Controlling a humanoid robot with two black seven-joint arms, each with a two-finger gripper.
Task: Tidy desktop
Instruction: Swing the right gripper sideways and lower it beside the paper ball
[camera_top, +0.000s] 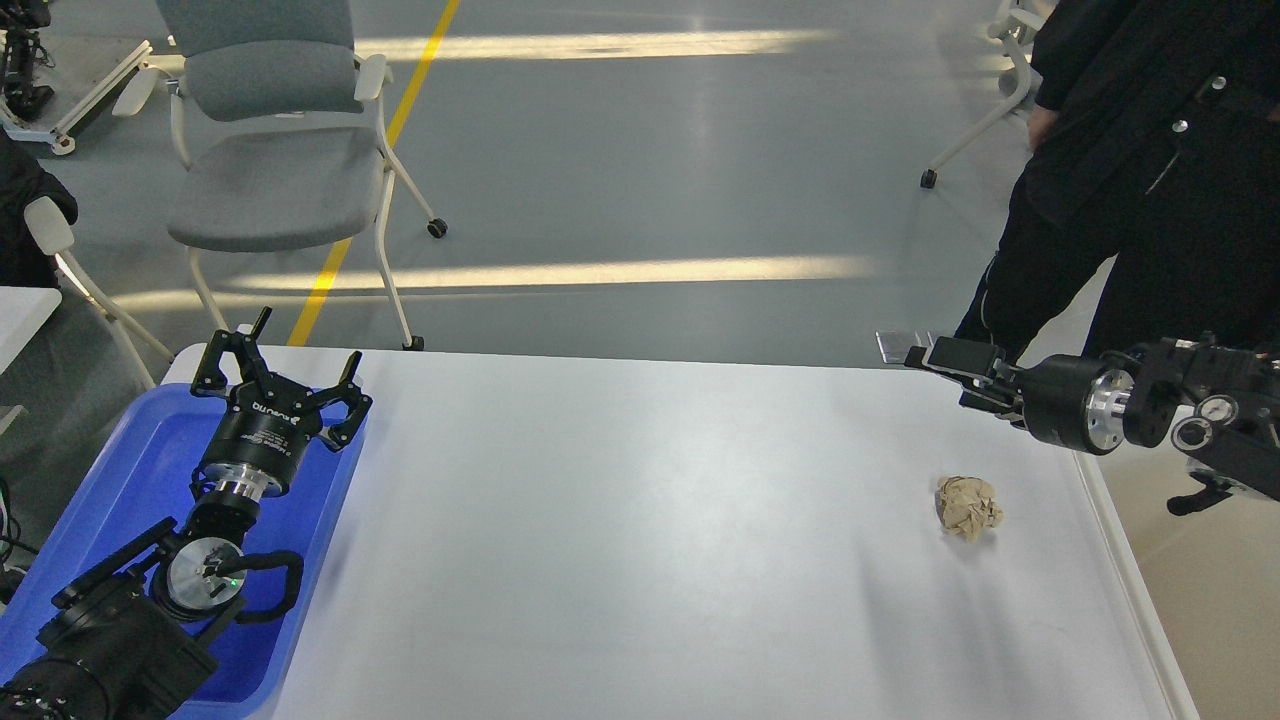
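The desktop (640, 520) is a wide white tabletop. A crumpled ball of tan paper (968, 506) lies on it near the right side. My left gripper (283, 368) is open and empty, held above the far end of a blue plastic tray (130, 470) at the left edge. My right gripper (915, 352) points left over the desktop's far right corner, up and a little left of the paper ball. Its fingers are wide apart and nothing shows between them.
A grey chair (270, 150) stands beyond the desktop's far left. A person in black (1130, 170) stands beyond the far right corner, close to my right arm. The desktop's right edge (1130, 570) runs just right of the paper ball.
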